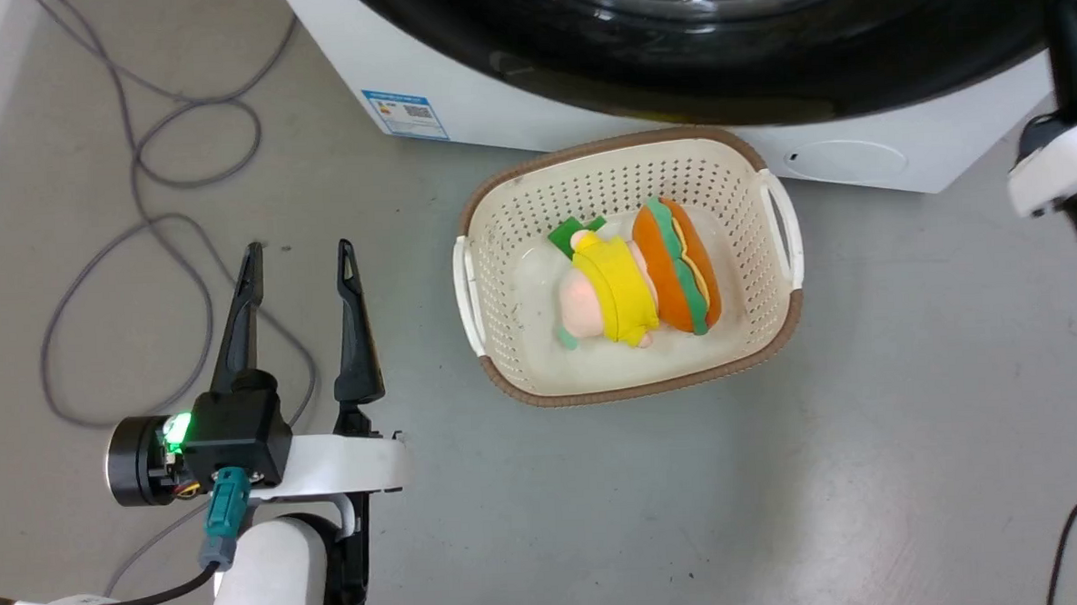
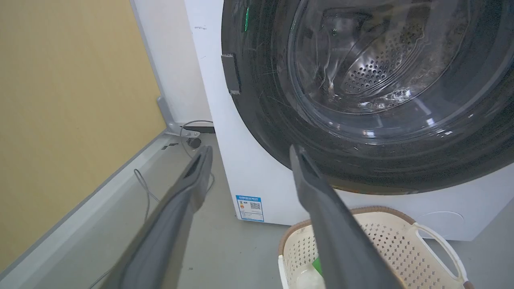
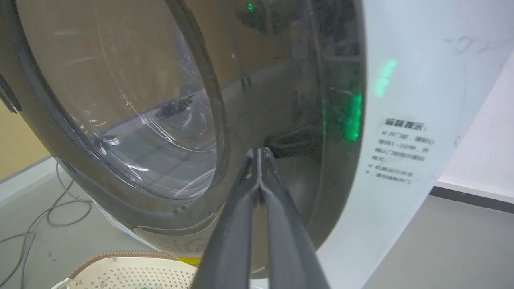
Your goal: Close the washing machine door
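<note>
One door (image 1: 674,69), at 12 o'clock, lies flush on one machine (image 1: 531,121). One basket (image 1: 497,195), holding two toys (image 1: 620,290), sits just below the machine's edge. Left gripper (image 1: 298,258), at 8 o'clock, has its fingers apart. Right gripper (image 3: 260,151), fingers together, is at the door's rim. Bare floor (image 1: 784,510) spans 4 to 6 o'clock.

The smooth grey floor (image 1: 783,492) carries a big white box-shaped washing machine (image 1: 493,104), ahead of the left gripper (image 1: 299,249) and its jaws. A cream perforated plastic basket (image 1: 638,394) with a brown rim sits to the right of those jaws. Loose grey cables (image 1: 181,184) lie to their left.
</note>
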Motion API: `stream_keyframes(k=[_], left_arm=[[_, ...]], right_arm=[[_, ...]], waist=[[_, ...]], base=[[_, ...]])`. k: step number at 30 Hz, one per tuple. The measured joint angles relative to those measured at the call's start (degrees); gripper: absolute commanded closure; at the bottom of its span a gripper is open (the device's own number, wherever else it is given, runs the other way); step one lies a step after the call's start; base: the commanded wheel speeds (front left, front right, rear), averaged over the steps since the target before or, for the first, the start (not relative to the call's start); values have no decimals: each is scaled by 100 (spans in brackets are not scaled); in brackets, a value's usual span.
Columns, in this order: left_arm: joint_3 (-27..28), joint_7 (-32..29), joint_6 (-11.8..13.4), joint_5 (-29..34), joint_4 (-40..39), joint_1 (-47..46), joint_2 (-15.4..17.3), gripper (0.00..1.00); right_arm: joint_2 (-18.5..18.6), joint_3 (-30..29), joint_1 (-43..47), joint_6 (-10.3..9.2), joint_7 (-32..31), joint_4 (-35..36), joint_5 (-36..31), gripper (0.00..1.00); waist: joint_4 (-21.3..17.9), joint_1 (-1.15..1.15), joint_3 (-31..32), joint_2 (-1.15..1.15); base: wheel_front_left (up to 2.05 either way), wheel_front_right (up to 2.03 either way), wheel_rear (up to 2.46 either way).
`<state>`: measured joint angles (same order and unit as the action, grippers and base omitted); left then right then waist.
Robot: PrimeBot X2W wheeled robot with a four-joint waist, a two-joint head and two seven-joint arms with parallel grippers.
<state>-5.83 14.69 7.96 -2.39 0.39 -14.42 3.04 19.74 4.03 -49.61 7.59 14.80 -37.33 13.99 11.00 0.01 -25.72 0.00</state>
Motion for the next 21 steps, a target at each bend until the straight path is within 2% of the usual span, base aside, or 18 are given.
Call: stream_keyframes(k=[6, 12, 18, 19, 21], left_arm=[[21, 0, 19, -32, 9, -4, -2, 0], [116, 0, 45, -32, 55, 4, -3, 0], [208, 0, 42, -5, 138, 94, -5, 0], [269, 0, 36, 29, 185, 247, 1, 0], [300, 0, 21, 30, 227, 344, 13, 0]], right_arm=[[10, -338, -170, 2, 0, -341, -367, 100], [-131, -512, -111, 0, 0, -219, -495, 100], [-253, -605, 546, -3, 0, 604, -614, 100], [-346, -661, 948, -3, 0, 1166, -716, 100], [-411, -675, 1206, -4, 1, 1528, -825, 100]], waist=[[58, 0, 0, 0], [-13, 0, 135, 0], [-179, 0, 449, 0], [-306, -1, 661, 0], [-405, -1, 807, 0]], base=[[0, 0, 0], [0, 0, 0], [0, 0, 0], [0, 0, 0], [0, 0, 0]])
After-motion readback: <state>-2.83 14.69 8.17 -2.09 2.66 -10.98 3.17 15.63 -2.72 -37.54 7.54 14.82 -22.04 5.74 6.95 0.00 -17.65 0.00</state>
